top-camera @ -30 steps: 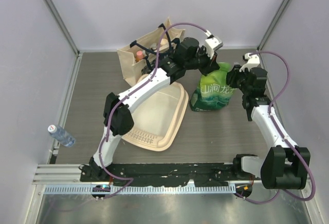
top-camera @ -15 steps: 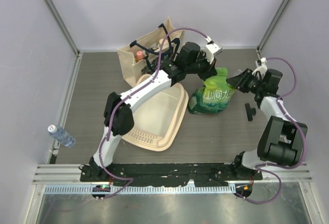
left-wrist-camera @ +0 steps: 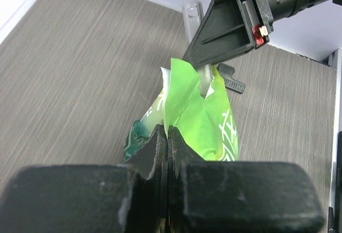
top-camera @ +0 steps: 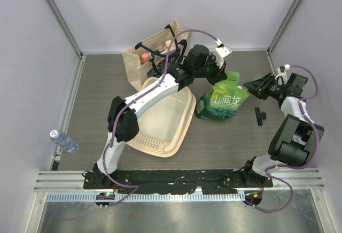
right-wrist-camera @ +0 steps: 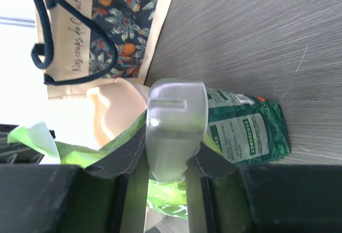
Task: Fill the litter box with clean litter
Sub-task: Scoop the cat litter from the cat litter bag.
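From above, the big cream plastic litter box (top-camera: 184, 123) with a ribbed strip at its near end lies on the grey striped table (top-camera: 224, 147), toward 8 o'clock from the middle. The left arm crosses over it and hides part of it. The shiny green plastic bag (top-camera: 224, 102) with white letters stands just beside the box, at its 3 o'clock side, and what is inside the bag cannot be seen. The beige canvas tote bag (top-camera: 133, 62) with dark handles stands at 11 o'clock from the box, partly behind the arm. A clear plastic bottle (top-camera: 64, 141) lies far out at 9 o'clock, and a small black piece (top-camera: 259, 116) lies at 4 o'clock from the bag. The left gripper (top-camera: 219, 77) is at the bag's top and the right gripper (top-camera: 252, 87) is at its 2 o'clock corner, but both sets of jaws are too small to make out here. In the left wrist view, the left gripper (left-wrist-camera: 167, 137) has its jaws pressed tight together, with the top edge of the green plastic bag (left-wrist-camera: 197, 121) pinched between them. Its own fingers hide the lower part of the bag. The right gripper (left-wrist-camera: 203, 78) pokes a clear plastic scoop into the bag's top at 12 o'clock. In the right wrist view, the right gripper (right-wrist-camera: 173, 137) is partly closed on a clear plastic scoop. Part of the green plastic bag (right-wrist-camera: 246, 131) lies at 3 o'clock. The canvas tote bag (right-wrist-camera: 107, 24) is at 11 o'clock, and only a bit of the litter box (right-wrist-camera: 112, 107) peeks out at 9 o'clock.
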### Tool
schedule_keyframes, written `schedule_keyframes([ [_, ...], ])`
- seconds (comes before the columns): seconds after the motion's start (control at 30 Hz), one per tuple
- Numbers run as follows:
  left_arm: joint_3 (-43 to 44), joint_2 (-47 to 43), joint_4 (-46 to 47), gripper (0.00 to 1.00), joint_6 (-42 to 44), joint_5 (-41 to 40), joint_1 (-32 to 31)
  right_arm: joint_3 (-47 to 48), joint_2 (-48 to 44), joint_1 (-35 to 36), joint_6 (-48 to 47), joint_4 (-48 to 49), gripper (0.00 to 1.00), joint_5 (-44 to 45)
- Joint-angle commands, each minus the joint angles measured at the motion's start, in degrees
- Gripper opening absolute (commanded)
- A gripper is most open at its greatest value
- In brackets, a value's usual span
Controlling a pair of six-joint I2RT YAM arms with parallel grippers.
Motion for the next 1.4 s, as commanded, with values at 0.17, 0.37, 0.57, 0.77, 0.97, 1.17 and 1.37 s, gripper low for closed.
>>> schedule_keyframes([
  [0.17,1.56,-8.54,5.97,0.00,3.90,-4.42,3.12,7.09,2.38,-8.53,1.58,-6.52,0.01,5.65],
  [0.37,1.56,-8.45,6.49,0.00,3.46,-4.07,3.29,10.34,2.64,-10.72,-0.53,-8.10,0.01,5.74],
  [0.57,1.38,-8.62,6.41,0.00,3.46,-3.81,3.29,14.39,3.78,-13.01,3.15,-7.76,0.01,3.98],
  [0.77,0.50,-9.24,7.29,0.00,2.84,-3.10,3.29,15.27,2.21,-13.01,7.02,-4.41,0.01,3.89],
  [0.97,0.15,-9.33,7.90,0.00,1.44,-1.35,3.38,15.09,-1.75,-11.52,10.11,-0.55,0.01,6.79],
  [1.17,-0.20,-9.24,8.34,0.00,1.35,-0.20,3.38,18.87,-3.16,-10.64,8.09,-3.18,0.01,9.34],
  [1.37,-0.11,-9.15,8.69,0.00,-0.24,0.15,3.30,21.51,-2.02,-10.55,6.77,-5.55,0.01,10.40],
])
